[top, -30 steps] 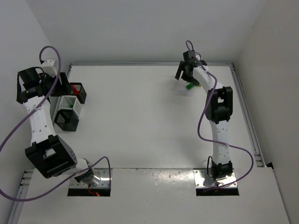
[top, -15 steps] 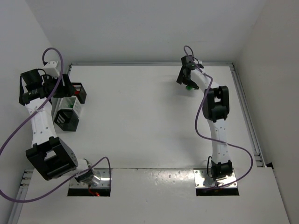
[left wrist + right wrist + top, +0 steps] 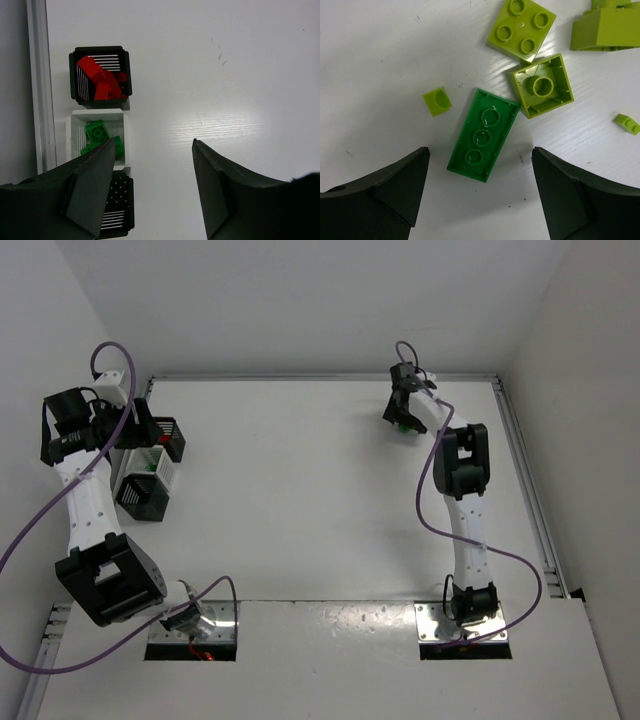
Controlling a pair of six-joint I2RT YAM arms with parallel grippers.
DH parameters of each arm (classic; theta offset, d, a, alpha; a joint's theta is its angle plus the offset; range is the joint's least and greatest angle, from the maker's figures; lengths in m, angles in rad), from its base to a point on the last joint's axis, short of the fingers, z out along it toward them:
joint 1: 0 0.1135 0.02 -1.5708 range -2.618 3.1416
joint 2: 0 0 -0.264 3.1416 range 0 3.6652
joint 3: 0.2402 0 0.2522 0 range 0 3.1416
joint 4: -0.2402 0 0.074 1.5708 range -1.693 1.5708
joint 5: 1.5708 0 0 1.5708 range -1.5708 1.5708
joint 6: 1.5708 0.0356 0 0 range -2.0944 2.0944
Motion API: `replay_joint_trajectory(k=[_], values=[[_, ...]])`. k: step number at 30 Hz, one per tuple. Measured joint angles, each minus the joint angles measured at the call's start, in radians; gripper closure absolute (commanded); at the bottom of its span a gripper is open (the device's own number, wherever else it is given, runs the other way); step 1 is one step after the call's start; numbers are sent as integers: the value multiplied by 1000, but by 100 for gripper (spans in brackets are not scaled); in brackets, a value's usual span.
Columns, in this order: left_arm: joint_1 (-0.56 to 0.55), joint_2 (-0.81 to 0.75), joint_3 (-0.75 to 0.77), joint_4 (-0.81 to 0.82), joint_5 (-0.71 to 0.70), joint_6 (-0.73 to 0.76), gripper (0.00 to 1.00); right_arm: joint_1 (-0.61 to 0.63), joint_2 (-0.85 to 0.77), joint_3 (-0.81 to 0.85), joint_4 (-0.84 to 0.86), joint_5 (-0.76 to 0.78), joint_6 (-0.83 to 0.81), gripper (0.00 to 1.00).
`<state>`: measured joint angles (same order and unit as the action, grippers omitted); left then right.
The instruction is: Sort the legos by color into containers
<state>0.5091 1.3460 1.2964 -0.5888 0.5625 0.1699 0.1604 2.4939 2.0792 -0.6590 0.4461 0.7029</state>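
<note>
My right gripper is open low over the table at the far right. A dark green brick lies upside down between its jaws. Several yellow-green bricks lie beyond it: a small piece, a studded square, an upturned square, a block and a chip. My left gripper is open and empty above the three bins at the far left. The black bin holds red bricks, the white bin holds dark green bricks, and the second black bin shows no bricks.
A metal rail runs along the table's left edge beside the bins. Walls enclose the table at the back and sides. The bins also show in the top view under the left arm.
My right gripper has come down over the green bricks. The left gripper shifted slightly during the first half second, then stayed still.
</note>
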Motion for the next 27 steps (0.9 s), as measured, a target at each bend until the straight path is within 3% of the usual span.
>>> replay_joint_trajectory(k=[4,10,16,18,23,27], values=[[0,0,0,0,0,0,32,-6,7,2,22,5,2,22],[0,0,0,0,2,-5,32,-26,11,3,46,-5,3,46],[0,0,0,0,11,-11,32,-43,-16,-64,114,-40,0,81],[0,-2,-3,3,19,-13,32,-49,-42,-110,134,-62,-13,98],[0,-34,-28,-2,63,-7,32,-61,-186,-336,184,-178,-82,100],[-4,-79,-74,-13,158,10,32,-55,-373,-609,238,-362,-199,100]])
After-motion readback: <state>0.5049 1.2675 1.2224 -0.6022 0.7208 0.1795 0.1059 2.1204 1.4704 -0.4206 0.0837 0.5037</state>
